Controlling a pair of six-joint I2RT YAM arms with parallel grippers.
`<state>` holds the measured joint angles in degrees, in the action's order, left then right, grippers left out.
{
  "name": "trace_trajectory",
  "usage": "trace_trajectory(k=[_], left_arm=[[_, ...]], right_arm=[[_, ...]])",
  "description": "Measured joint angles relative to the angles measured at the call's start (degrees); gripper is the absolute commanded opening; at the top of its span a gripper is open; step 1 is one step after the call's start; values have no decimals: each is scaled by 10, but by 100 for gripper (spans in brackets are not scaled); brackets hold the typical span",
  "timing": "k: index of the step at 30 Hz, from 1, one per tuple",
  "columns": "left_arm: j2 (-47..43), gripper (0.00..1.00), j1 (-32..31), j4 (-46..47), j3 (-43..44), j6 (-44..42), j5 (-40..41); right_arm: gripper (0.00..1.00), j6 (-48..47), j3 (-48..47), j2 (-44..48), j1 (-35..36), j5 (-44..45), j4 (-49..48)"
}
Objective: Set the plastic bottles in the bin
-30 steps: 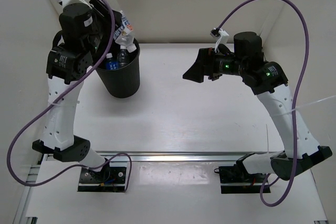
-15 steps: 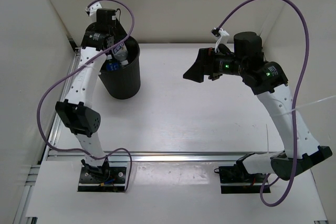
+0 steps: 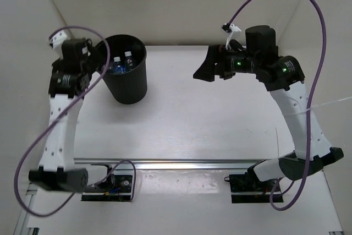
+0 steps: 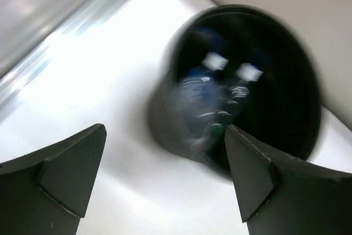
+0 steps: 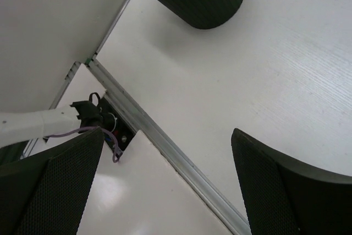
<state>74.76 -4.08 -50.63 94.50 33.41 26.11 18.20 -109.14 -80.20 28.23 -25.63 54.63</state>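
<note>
Seems to be the drop-off step, at or near its end. Find the bin [image 3: 131, 85] standing upright at the back left of the table [image 3: 209, 130], with the plastic bottles [image 3: 122, 63] inside it, two white caps and a blue label on show from above, all smeared by blur in the left wrist view (cannot count them for certain). Spot no bottle on the tabletop outside the bin in any view. Note the left gripper [image 4: 165, 130] close by the bin's left side, looking down into the mouth, fingers spread wide and gripping nothing. Note the right gripper [image 5: 168, 136] well apart from the bin, raised over the right half of the table and facing left toward it, fingers likewise wide apart and empty.

Judging from that, probably nothing left to pick up, barring a bottle hidden behind an arm. Calls next for very little: draw the left gripper back from the rim without knocking the bin, then scan the table once more. On finding a stray bottle, reach with the nearer gripper, close on the bottle's body, carry it over the mouth and let go. Failing that, send both grippers back to rest.
</note>
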Motion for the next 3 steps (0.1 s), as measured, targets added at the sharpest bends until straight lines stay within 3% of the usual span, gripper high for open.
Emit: trace_trajectory(k=[3], left_arm=[[-101,100,21,-10,-114,7,43]], right_arm=[[100,-3,2,-1,-6,7,12]])
